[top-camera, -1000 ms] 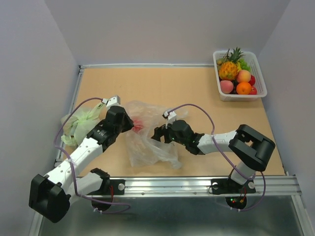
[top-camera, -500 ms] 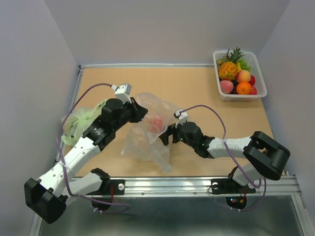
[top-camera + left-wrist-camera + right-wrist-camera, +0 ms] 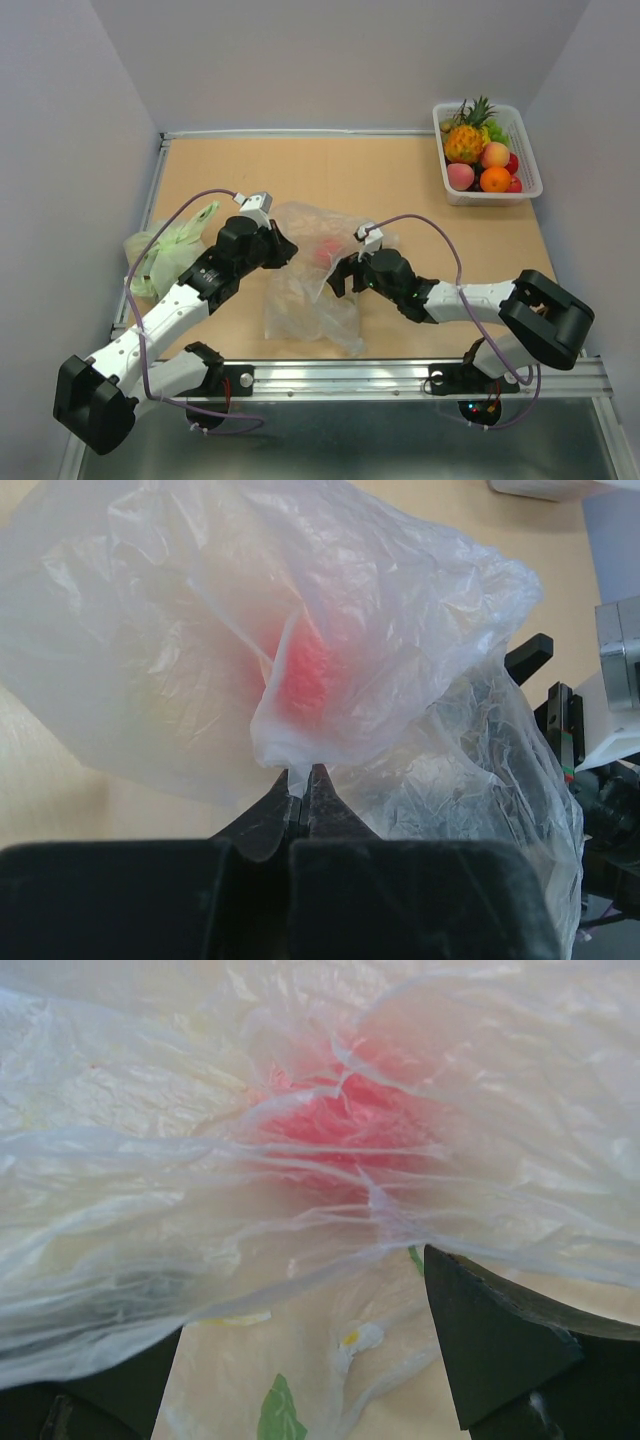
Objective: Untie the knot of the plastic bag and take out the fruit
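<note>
A tan table (image 3: pixel 350 170) carries everything, and both arms reach over it from the near edge. The left arm (image 3: pixel 170 310) stretches in from the near left and the right arm (image 3: pixel 470 298) from the near right, so they meet at the middle. Between them lies the plastic bag (image 3: pixel 310 300), a clear crinkled sheet bunched on the table just near of centre, with its far part lifted. A smaller green bag (image 3: pixel 165 250) sits by the left edge, close beside the left arm. A white basket (image 3: pixel 528 150) stands in the far right corner, well apart from the bags, holding a pineapple (image 3: pixel 463 143), an orange (image 3: pixel 495 180) and other pieces. The right claw (image 3: pixel 335 280) is at the bag's right side, spread wide and grasping nothing, with the film draped just ahead of its fingers. The left claw (image 3: pixel 305 775) is clenched on a small fold of the bag's film, its tips pressed together. Whether that fold is the knot cannot be told. A pink-red fruit (image 3: pixel 305 670) shows blurred through the film inside the bag, just beyond the left claw's tips.
</note>
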`<state>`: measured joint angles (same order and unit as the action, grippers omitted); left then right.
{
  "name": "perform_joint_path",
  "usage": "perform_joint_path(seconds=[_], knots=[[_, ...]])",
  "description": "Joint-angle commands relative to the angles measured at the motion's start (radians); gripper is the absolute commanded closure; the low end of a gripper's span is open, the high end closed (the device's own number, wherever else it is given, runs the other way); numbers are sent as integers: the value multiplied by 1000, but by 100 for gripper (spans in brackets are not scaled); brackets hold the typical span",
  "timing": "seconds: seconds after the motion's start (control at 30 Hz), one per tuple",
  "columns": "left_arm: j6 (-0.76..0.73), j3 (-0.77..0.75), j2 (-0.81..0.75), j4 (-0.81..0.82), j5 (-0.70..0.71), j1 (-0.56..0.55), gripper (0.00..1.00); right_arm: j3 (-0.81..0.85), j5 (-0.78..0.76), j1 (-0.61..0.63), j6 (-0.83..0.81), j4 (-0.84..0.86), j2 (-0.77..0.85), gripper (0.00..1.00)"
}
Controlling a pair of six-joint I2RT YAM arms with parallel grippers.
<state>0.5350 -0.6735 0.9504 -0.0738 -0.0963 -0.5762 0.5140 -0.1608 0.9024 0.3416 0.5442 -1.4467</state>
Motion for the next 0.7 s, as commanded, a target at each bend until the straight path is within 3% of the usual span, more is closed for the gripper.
perform_joint_path(seconds=[0.0,0.43,0.67], knots=[[-27,-12,-16,51,-43,-1,100,12,-48,-2,-15,16,39,0],[-41,-20,-21,43,-80,-2,100,127,-26,-2,138,66,-29,0],[-44,-24,-13,42,-94,-8,100,167,-192,-2,237,69,-92,0]])
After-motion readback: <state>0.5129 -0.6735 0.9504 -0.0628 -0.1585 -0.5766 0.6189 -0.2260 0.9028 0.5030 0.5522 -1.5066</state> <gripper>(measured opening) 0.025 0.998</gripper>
